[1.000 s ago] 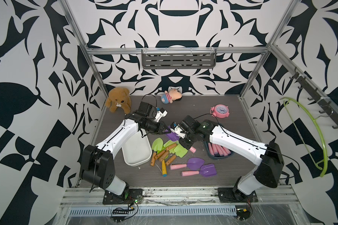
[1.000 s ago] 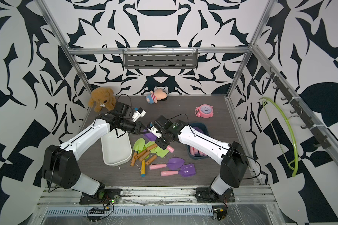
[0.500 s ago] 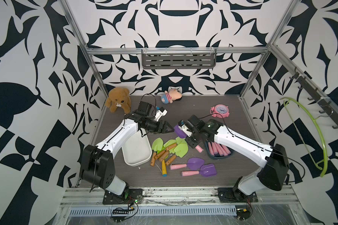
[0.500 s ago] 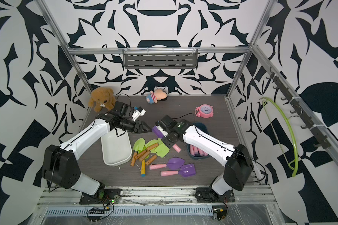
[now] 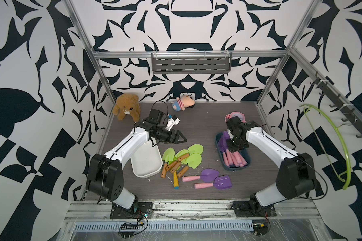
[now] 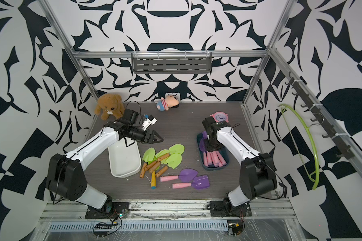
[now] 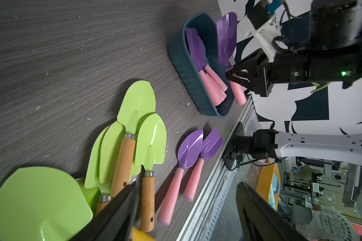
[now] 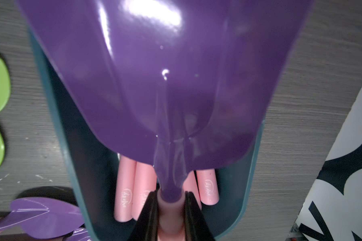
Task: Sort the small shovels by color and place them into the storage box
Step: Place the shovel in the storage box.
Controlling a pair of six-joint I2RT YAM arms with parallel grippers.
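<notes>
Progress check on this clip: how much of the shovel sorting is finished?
Done: several purple shovels lie in the blue bin. In hand: the right end effector grips another purple shovel over that bin; the left end effector is open and empty. Remaining: two loose purple shovels, the green pile with a yellow-handled one, and the white bin holds nothing.

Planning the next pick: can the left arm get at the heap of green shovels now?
Probably yes. The left hand is open and empty, close beside the green shovels, with bare table between; the right hand is busy over the blue box, holding a purple shovel.
</notes>
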